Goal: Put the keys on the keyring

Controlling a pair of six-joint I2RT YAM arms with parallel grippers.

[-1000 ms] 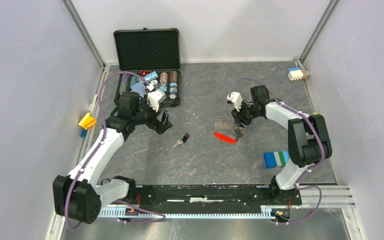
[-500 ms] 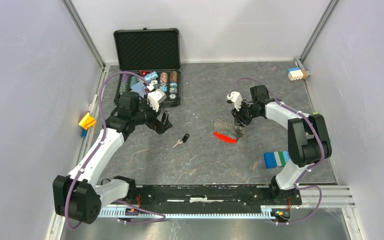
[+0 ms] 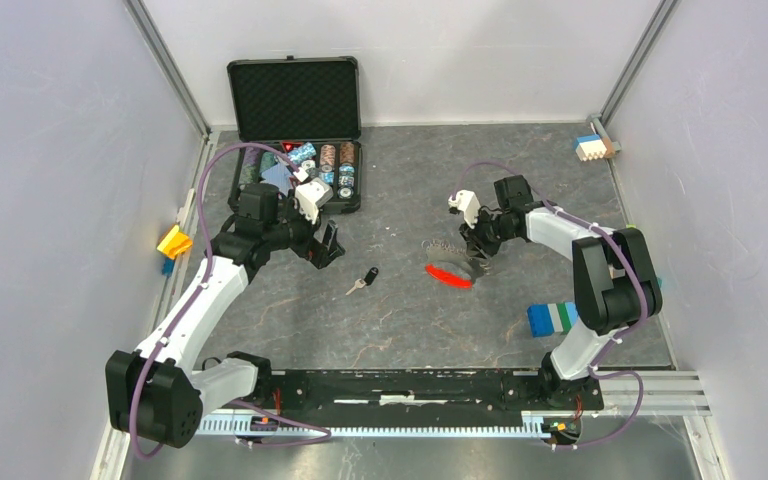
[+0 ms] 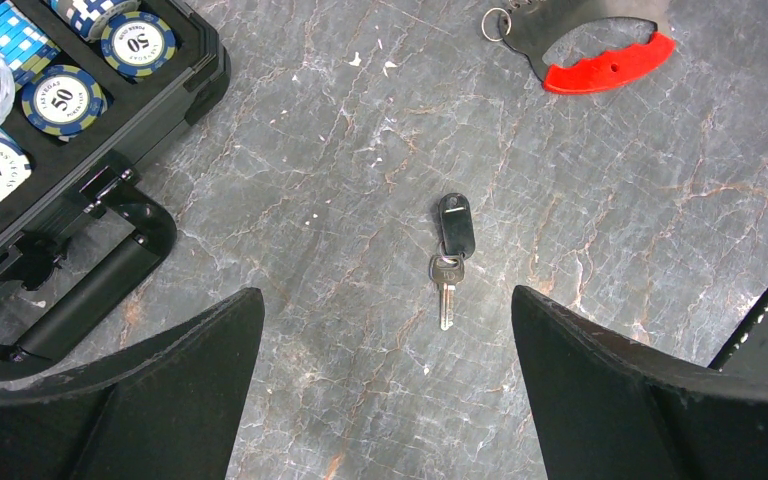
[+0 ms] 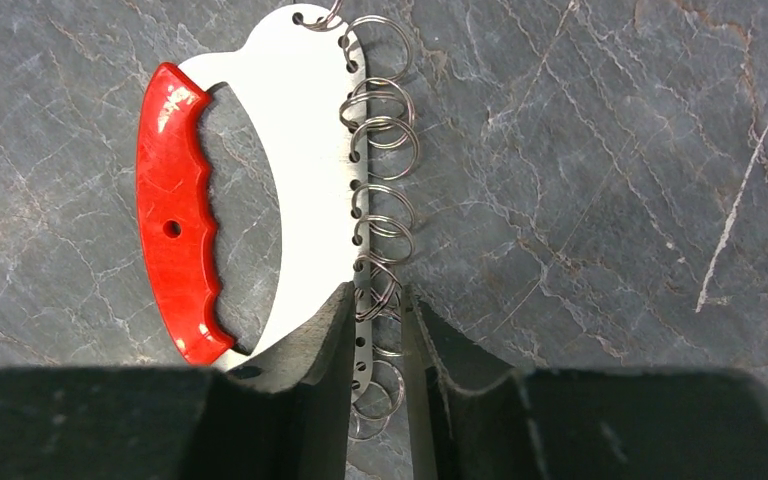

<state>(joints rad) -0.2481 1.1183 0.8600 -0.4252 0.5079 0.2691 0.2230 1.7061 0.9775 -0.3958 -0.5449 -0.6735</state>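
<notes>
The key has a black tag and a short silver blade and lies flat on the grey tabletop; in the left wrist view the key sits between and ahead of my fingers. My left gripper hangs wide open above it and to its left, empty. The keyring is a silvery plate with a red grip and several wire rings along one edge. My right gripper is closed down on that ringed edge, fingers either side. From above, the keyring lies just left of my right gripper.
An open black case of poker chips stands at the back left, its corner close to the left gripper. A blue-green block stack sits by the right arm, a yellow block at the left wall, a white-blue block in the back right corner.
The right gripper has shifted slightly left over the keyring and its jaws have narrowed onto the ringed edge. The left arm and the key have not moved.
</notes>
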